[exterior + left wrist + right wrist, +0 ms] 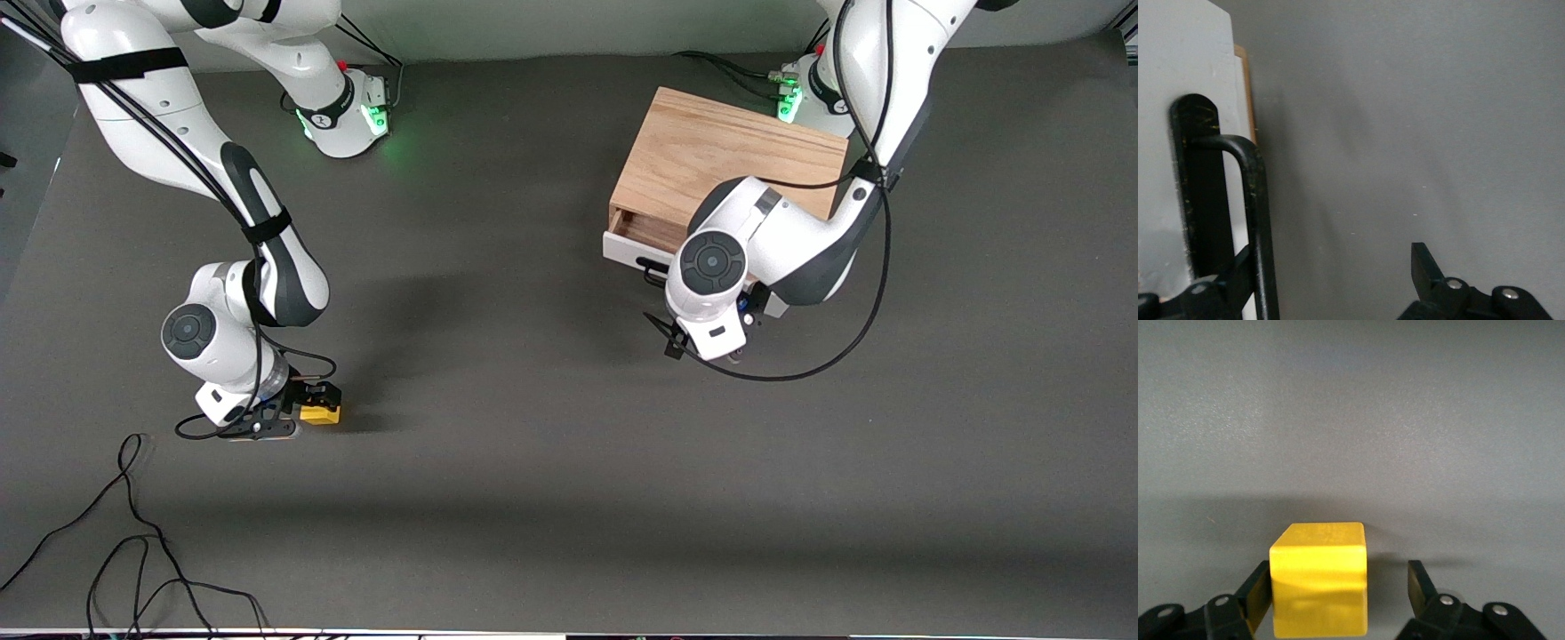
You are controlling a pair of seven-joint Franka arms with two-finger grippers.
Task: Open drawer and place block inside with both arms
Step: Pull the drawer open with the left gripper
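The yellow block [322, 412] rests on the dark table toward the right arm's end. My right gripper [307, 411] is down around it and open. In the right wrist view the block [1319, 580] sits between the fingers [1421, 585], against one finger, with a gap to the other. The drawer [629, 242] of the oak cabinet [729, 156] stands a little way out. My left gripper [722, 342] is in front of the drawer; its wrist hides the fingers in the front view. In the left wrist view it [1331, 277] is open, with the black bar handle [1258, 220] just inside one finger.
Loose black cables [133, 551] lie on the table near the front camera at the right arm's end. A cable [853, 329] loops from the left arm beside the cabinet. The dark mat [533, 400] stretches between the block and the drawer.
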